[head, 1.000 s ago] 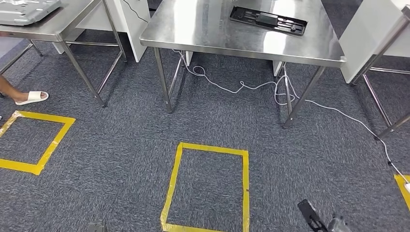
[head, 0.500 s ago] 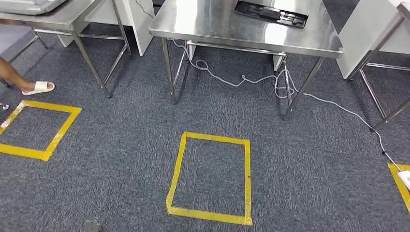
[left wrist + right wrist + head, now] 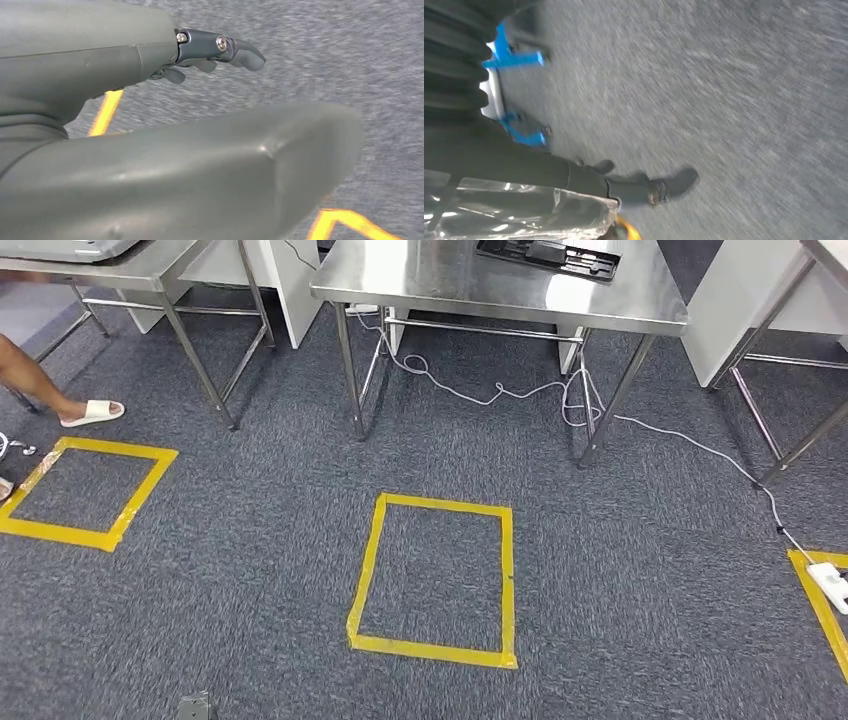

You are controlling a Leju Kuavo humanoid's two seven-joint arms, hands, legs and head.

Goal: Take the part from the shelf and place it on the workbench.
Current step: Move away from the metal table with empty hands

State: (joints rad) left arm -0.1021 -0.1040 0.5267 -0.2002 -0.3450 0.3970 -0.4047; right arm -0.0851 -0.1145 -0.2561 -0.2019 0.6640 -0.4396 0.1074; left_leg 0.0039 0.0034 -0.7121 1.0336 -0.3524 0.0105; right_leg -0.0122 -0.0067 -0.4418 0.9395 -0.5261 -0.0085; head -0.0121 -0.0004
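**Nearest, wrist views.** We see the left hand hanging over grey carpet. Its thick thumb lies across the foreground, and its dark fingers are stretched out and apart with nothing between them, so it is an empty, spread hand. The right hand also hangs over carpet, with dark fingers extended. A film-wrapped item in crinkled clear plastic lies right against the hand's underside. We cannot tell whether the hand grips it or what is inside the wrap, as the view is blurred.

**Mid-floor, head view.** Directly ahead is the centre tape square, a yellow outline on the carpet. The left tape square lies well apart from it. At the right edge is a corner of a third, the right tape square, with a white power strip just beside or on it. A white cable runs from the strip back under the bench and loops near its legs.

**Far.** At left are a person's leg and a white slipper, just beyond the left square. The centre steel bench stands behind the middle square. A black part, flat and tray-like, rests on its top toward the far-right side and is cut off by the frame edge. A left steel bench and white panels flank it.
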